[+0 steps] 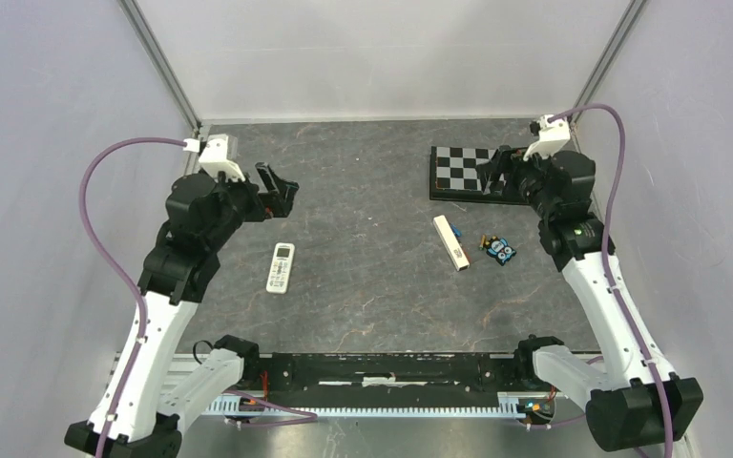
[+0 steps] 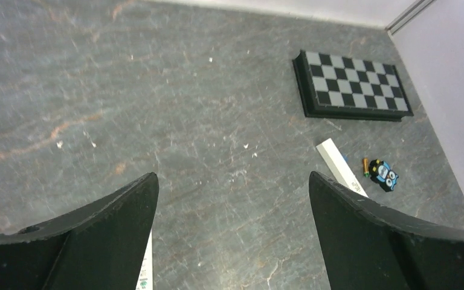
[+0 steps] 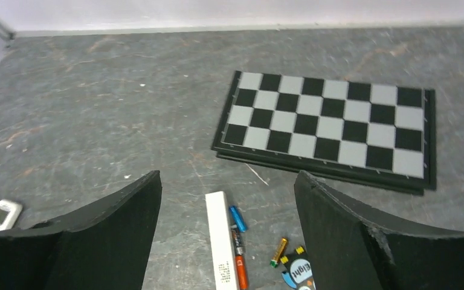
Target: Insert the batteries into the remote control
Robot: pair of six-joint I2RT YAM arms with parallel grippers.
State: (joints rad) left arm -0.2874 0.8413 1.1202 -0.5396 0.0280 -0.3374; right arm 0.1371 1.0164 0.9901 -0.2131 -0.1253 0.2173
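left gripper (image 1: 280,191), right gripper (image 1: 492,174): both spread, empty | remote control (image 1: 282,267): screen-up, nearward of left gripper, axis near-far | batteries (image 3: 237,219): alongside white bar (image 3: 219,235), nearward of right gripper

We see the left arm (image 1: 157,320) rising from its base at the near left corner: white link leaning up and inward, elbow bent, left wrist (image 1: 212,205) turned toward centre. Its left jaws stand wide apart. Both black fingers (image 2: 96,235) show at the lower edge of the wrist view, tilted down and held clear of the bench (image 1: 372,191).

We see the right arm (image 1: 611,305) roughly mirroring it: up from the near right base, bent at the far right, right wrist (image 1: 558,181) turned toward centre. Its right jaws are also well apart, fingers (image 3: 96,235) above the bench, not touching it. We mark the two arms well apart.
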